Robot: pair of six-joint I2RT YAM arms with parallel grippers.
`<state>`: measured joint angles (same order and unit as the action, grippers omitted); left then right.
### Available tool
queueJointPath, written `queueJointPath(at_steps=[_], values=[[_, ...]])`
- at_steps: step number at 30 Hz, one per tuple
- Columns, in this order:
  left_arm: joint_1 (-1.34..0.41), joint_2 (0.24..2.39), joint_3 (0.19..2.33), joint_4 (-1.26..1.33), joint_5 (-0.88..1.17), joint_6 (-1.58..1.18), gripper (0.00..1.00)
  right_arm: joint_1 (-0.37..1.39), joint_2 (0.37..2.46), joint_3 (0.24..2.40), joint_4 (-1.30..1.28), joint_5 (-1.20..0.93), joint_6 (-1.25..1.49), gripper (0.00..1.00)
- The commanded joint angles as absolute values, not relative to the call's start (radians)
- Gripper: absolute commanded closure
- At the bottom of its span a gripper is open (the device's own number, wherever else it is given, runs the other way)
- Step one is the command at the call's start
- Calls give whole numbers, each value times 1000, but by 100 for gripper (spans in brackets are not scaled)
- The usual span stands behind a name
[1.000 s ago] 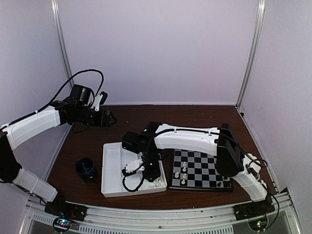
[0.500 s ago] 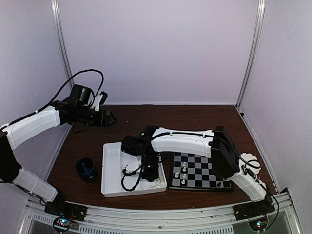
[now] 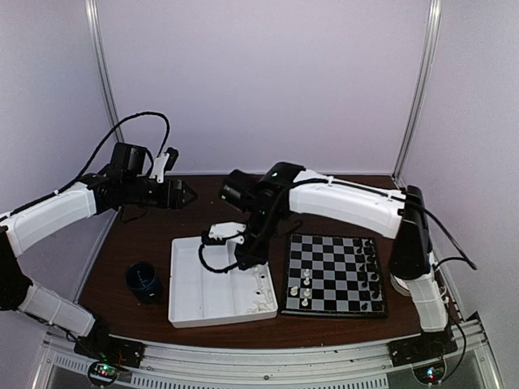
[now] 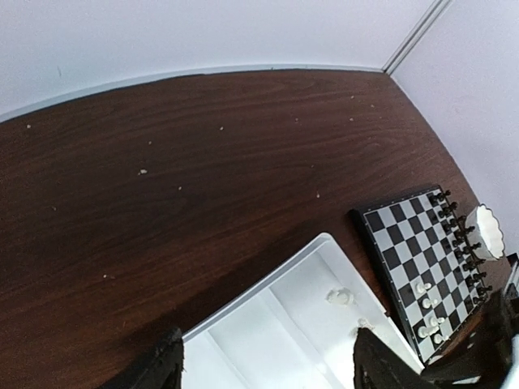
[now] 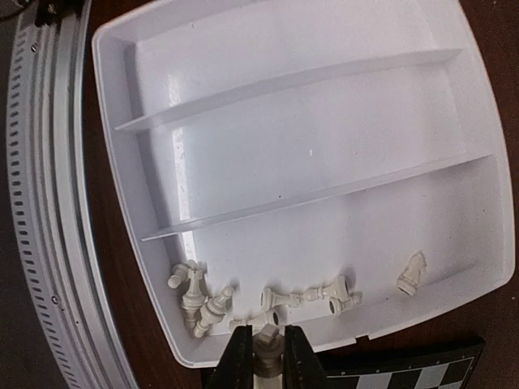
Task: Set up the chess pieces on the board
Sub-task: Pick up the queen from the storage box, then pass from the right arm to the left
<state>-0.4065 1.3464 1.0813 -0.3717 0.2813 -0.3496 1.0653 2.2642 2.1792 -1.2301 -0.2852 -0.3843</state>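
Pale lilac walls [image 3: 268, 81] close in a dark wooden table [image 3: 146, 243], where a white compartmented tray [image 3: 195, 284] and the board [image 3: 332, 271] lie side by side along the near edge. The right gripper [image 5: 265, 369] hangs over the tray's board-side compartment, jaws closed on a single white chessman [image 5: 266, 339]; the pick looks done, the placing not yet begun. The left gripper [image 3: 186, 195] hovers near the table's far left corner, fingers spread and empty. Only the right wrist view shows the pinched piece; the loose white chessmen [image 5: 203, 300] lie tumbled in that same compartment. The overhead view, which cannot resolve the grip, shows what awaits: a few white pieces [image 3: 306, 289] standing near the board's left edge, black pieces [image 3: 373, 271] ranked along its right. The next move probably calls for a lift up to the left gripper and a handover in the air.
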Motion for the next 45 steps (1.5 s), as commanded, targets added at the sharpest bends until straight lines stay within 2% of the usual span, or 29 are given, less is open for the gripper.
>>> queueJointPath(at_steps=[1, 6, 10, 14, 18, 29, 39, 45], values=[[-412, 1249, 981, -118, 385, -335, 29, 1002, 2069, 2082, -1081, -500, -330, 94], [-534, 1124, 835, 156, 306, -338, 29, 927, 1892, 1963, -861, -609, -230, 95], [-689, 1105, 737, 345, 215, -367, 27, 857, 1840, 1998, -809, -690, -140, 96], [-827, 1183, 646, 658, 134, -403, 26, 790, 1825, 2001, -727, -788, -24, 95], [-899, 1312, 678, 823, 139, -409, 26, 777, 1802, 1968, -689, -834, 0, 95], [-903, 1452, 777, 952, 237, -525, 38, 777, 1785, 1927, -622, -910, 59, 93], [-903, 1490, 813, 969, 279, -559, 58, 776, 1788, 1924, -615, -927, 66, 93], [-902, 1493, 819, 974, 282, -559, 60, 777, 1780, 1909, -611, -927, 64, 92]])
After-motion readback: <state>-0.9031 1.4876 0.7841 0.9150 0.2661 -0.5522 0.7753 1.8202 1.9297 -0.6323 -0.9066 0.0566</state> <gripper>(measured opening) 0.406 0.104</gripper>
